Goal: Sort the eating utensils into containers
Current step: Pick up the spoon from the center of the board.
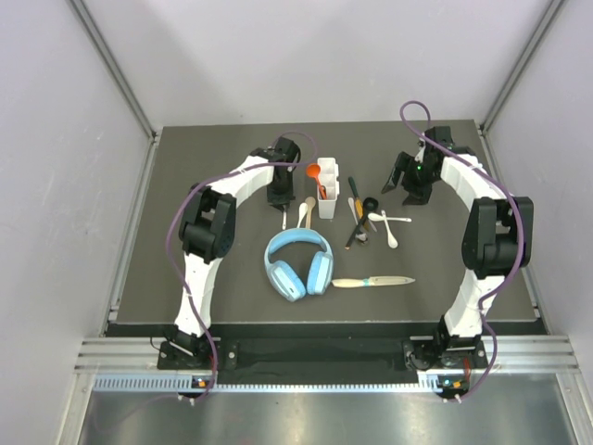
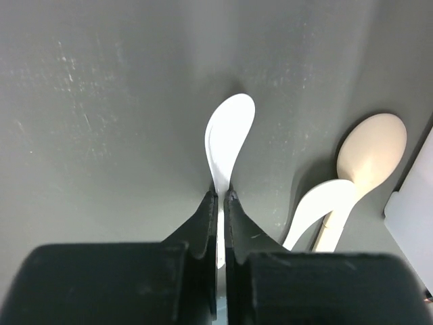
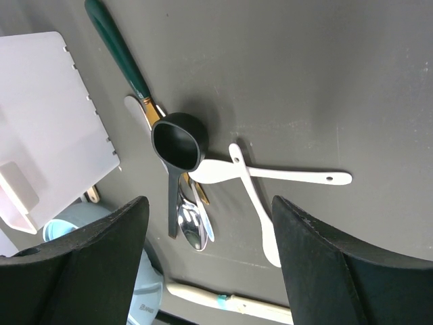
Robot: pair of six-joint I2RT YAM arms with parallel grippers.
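White plastic spoon rests on the tabletop, just left of the caddy. I hold the left gripper low, jaws pinched shut on the spoon's thin handle. My right gripper hangs with jaws spread wide above the black scoop and its neighbours, presumably ready for the next pick. One orange-red spoon stands in the caddy.

The dark table carries a white caddy, scattered spoons, blue headphones and a knife.
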